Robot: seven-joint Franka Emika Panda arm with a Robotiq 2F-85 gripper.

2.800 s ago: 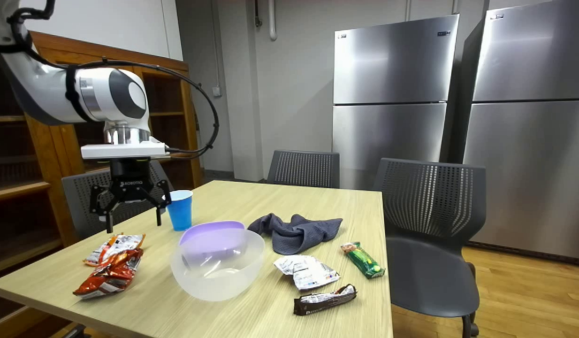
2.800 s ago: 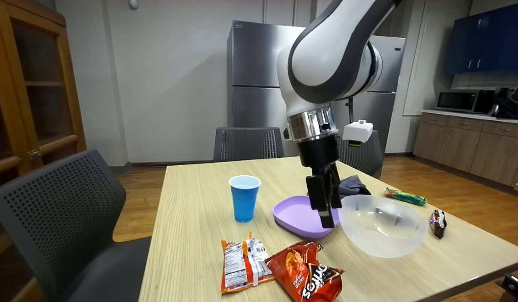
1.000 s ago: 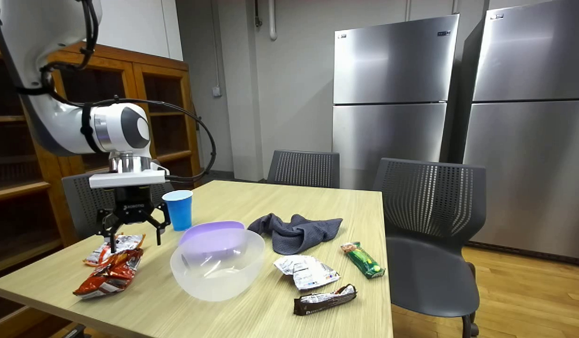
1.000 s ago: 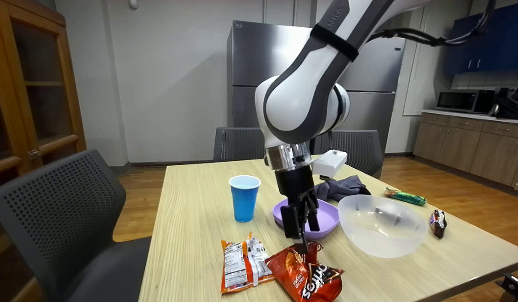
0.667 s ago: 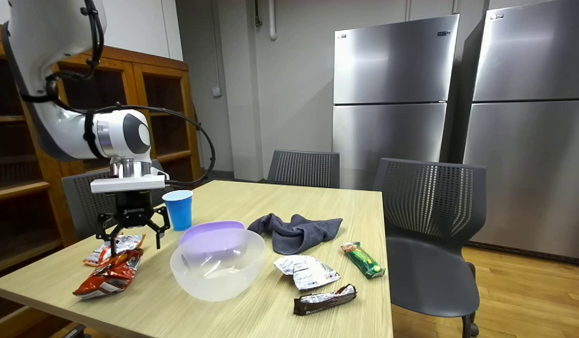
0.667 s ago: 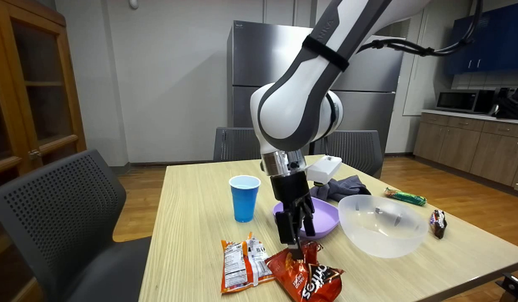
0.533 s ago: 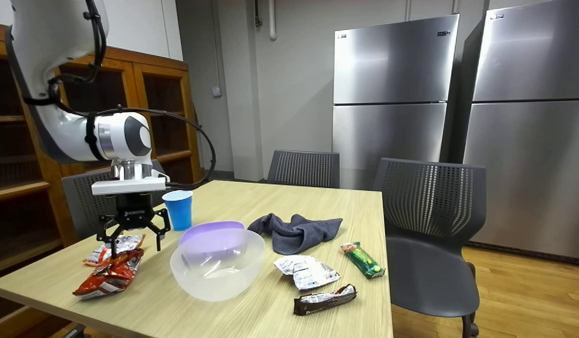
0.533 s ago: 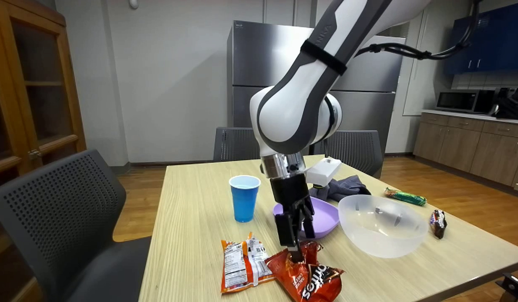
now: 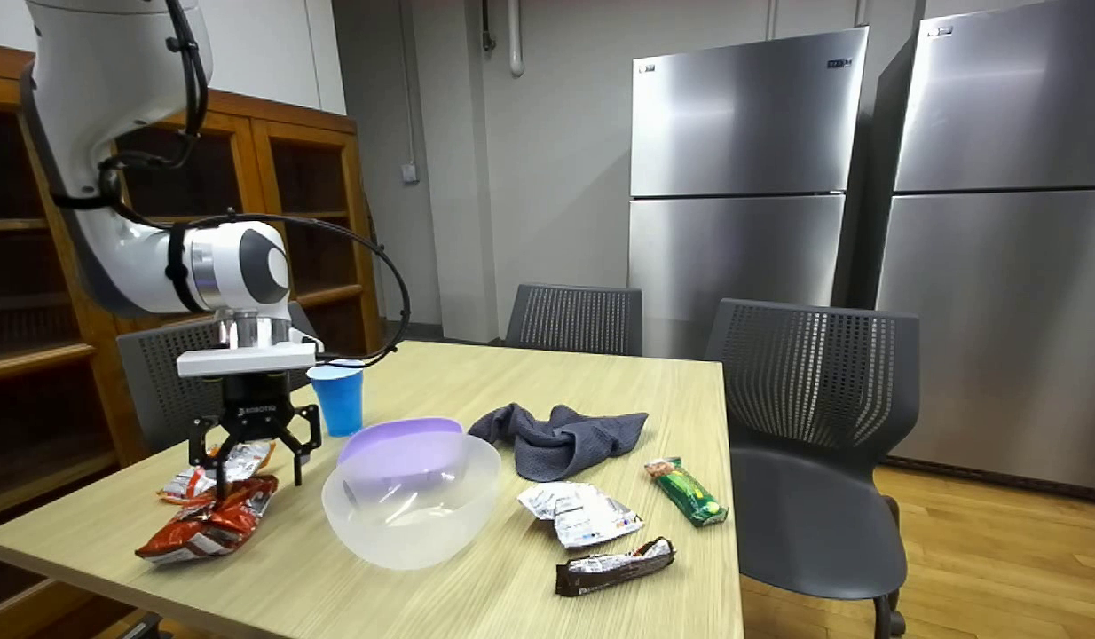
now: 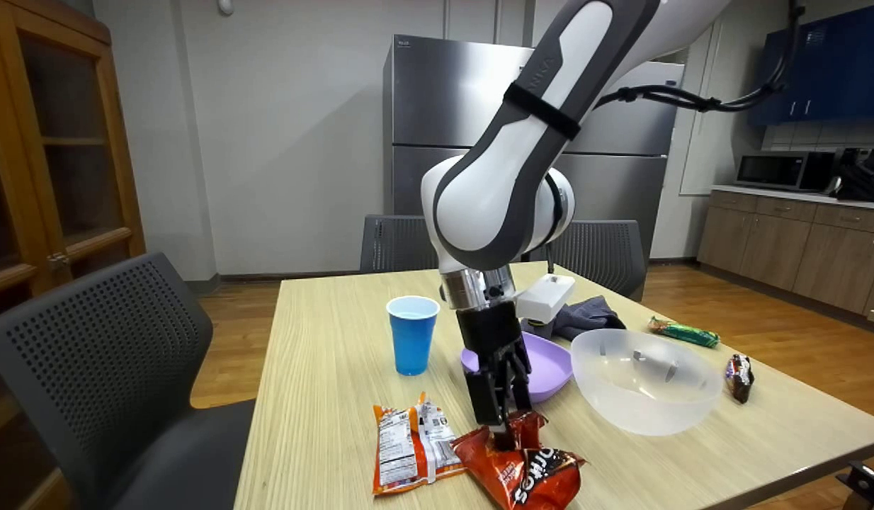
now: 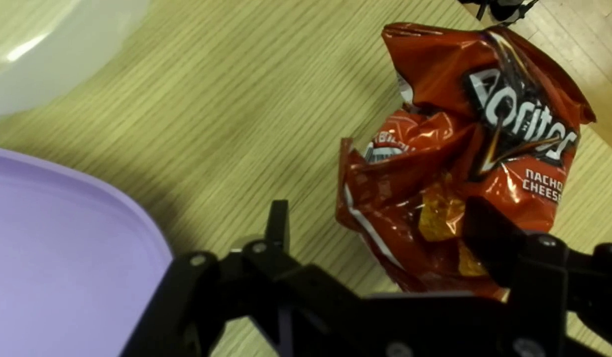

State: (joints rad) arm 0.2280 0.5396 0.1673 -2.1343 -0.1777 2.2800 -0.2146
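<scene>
The gripper is spread wide, nothing clamped in it. The red chip bag is right of centre in the wrist view, and one fingertip looks like it's poking down on top of it, while the other hangs between bag and purple dish. My worry: a harder push down could crush what's inside or send that shiny bag skidding, maybe into the orange-and-white bag just beside it, bottom centre of an exterior view.

Surface is a pale wood table, blue cup left of centre, cloudy bowl lower centre. Steel fridges loom upper right, dark chairs in front, brown cabinet along the left.
</scene>
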